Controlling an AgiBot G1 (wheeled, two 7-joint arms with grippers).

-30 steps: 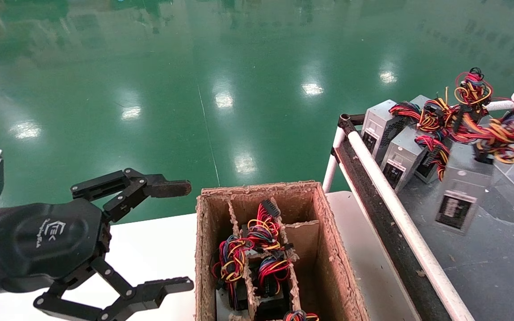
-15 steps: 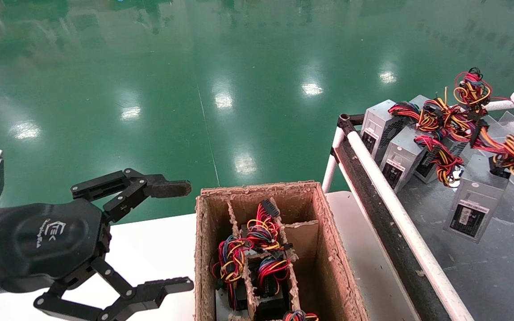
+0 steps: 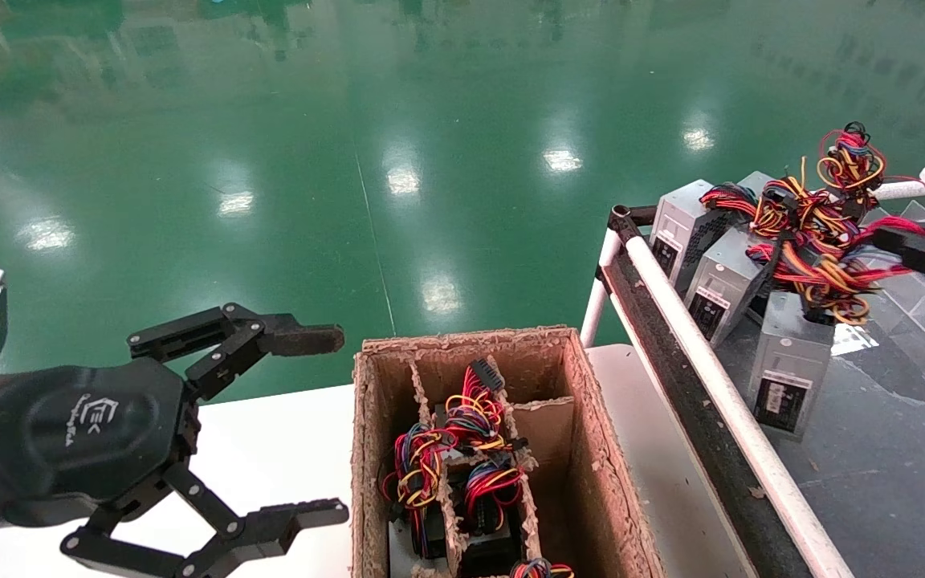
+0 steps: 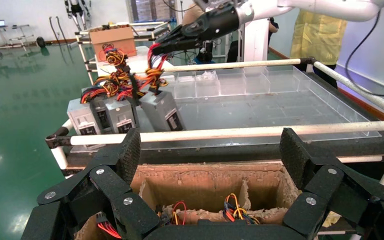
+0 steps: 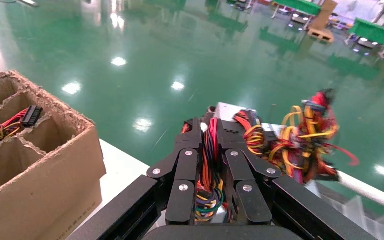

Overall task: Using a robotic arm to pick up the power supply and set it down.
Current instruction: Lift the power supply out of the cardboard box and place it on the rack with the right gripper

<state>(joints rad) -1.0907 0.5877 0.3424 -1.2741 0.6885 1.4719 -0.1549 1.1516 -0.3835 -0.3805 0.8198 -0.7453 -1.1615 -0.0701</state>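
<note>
One power supply [image 3: 788,365] hangs by its wires under the right hand [image 5: 211,150], which is clamped on them; setting down remains. Left hand [image 3: 314,425] waits spread apart.

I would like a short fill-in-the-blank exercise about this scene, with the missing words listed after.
1. The right hand is shut on the ____ of the power supply.
2. The left hand, beside the cardboard box, is ____.
3. The floor is ____ in colour.

Missing words: wires; open; green
</note>
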